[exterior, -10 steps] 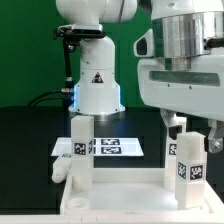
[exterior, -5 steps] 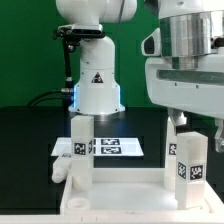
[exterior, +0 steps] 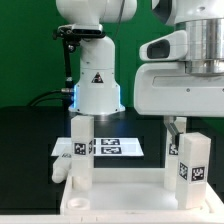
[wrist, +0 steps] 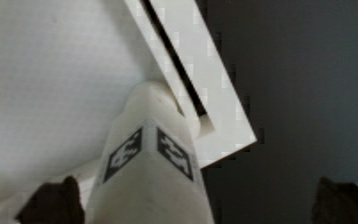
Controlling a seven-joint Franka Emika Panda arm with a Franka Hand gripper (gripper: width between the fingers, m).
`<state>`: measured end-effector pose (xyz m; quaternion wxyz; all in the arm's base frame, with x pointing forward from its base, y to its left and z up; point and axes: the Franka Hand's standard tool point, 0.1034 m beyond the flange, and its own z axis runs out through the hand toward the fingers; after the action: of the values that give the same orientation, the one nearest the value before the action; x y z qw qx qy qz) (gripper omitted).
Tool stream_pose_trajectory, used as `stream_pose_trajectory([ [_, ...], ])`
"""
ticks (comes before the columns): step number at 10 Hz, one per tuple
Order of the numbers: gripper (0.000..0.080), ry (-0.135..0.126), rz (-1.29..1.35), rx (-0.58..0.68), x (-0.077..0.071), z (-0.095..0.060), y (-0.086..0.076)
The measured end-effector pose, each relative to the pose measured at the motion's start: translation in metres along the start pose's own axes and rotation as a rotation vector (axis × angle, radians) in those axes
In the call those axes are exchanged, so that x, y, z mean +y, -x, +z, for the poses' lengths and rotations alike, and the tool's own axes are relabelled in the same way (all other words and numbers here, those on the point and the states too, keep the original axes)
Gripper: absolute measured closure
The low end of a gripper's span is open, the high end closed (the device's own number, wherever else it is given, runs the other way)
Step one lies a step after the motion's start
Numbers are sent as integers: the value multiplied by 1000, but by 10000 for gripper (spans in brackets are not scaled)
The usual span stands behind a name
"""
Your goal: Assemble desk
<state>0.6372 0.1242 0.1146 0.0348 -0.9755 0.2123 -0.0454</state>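
The desk's white rimmed tabletop [exterior: 115, 205] lies at the front of the exterior view. Three white square legs with tag stickers stand upright in it, one at the left and two at the right. My gripper [exterior: 196, 130] hangs open just above the front right leg, with one dark fingertip [exterior: 175, 130] beside the leg's top. In the wrist view that leg [wrist: 158, 165] rises from the tabletop [wrist: 51, 80] towards the open gripper [wrist: 199, 205]. It stands closer to one fingertip [wrist: 55, 202] than to the other, and the nearer one touches it.
The marker board [exterior: 112, 147] lies flat on the black table behind the legs. The big white robot base [exterior: 95, 85] with a triangle sticker stands at the back, with a cable beside it. A green wall closes the scene.
My hand has shifted slightly over the front right leg while its jaws stay wide. That leg has been pushed slightly to the right; the other legs and tabletop have not moved.
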Motion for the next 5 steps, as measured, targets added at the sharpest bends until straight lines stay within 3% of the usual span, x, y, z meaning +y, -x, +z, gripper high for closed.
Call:
stream_pose_trajectory([
  [2,151,5,-201,4,4,0,-2],
  [4,151,8,-507,26,21,3,-5],
  [5,151,4,-516,59,15,4,-5],
])
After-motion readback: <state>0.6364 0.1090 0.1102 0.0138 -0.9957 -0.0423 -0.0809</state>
